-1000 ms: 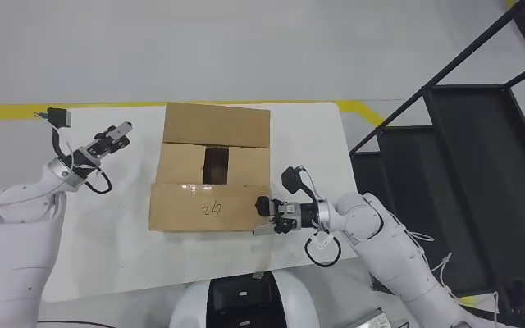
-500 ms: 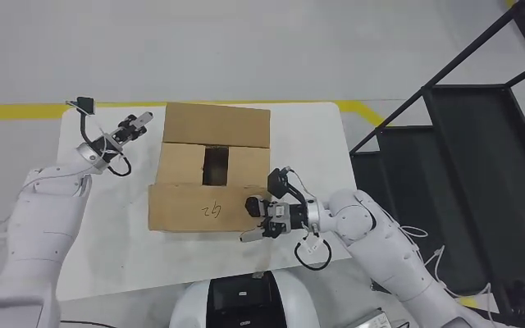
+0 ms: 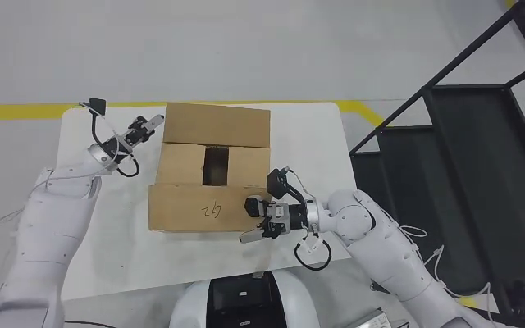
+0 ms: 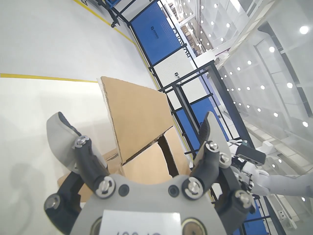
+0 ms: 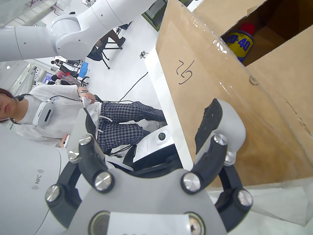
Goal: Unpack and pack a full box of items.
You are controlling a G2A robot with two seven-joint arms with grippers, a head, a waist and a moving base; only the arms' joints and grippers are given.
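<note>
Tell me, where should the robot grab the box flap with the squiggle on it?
Probably at its short end edge on the robot's right, coming in sideways from that side. The flap is thin, flat cardboard, and that edge looks free to pinch. The right gripper is open beside it and seems lined up.

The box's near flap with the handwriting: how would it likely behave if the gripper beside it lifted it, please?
The near flap looks like stiff corrugated board, so it should probably hinge as one panel rather than droop. Glossy tape along its edge may be slippery for the open right gripper. A single sheet, it is likely light.
</note>
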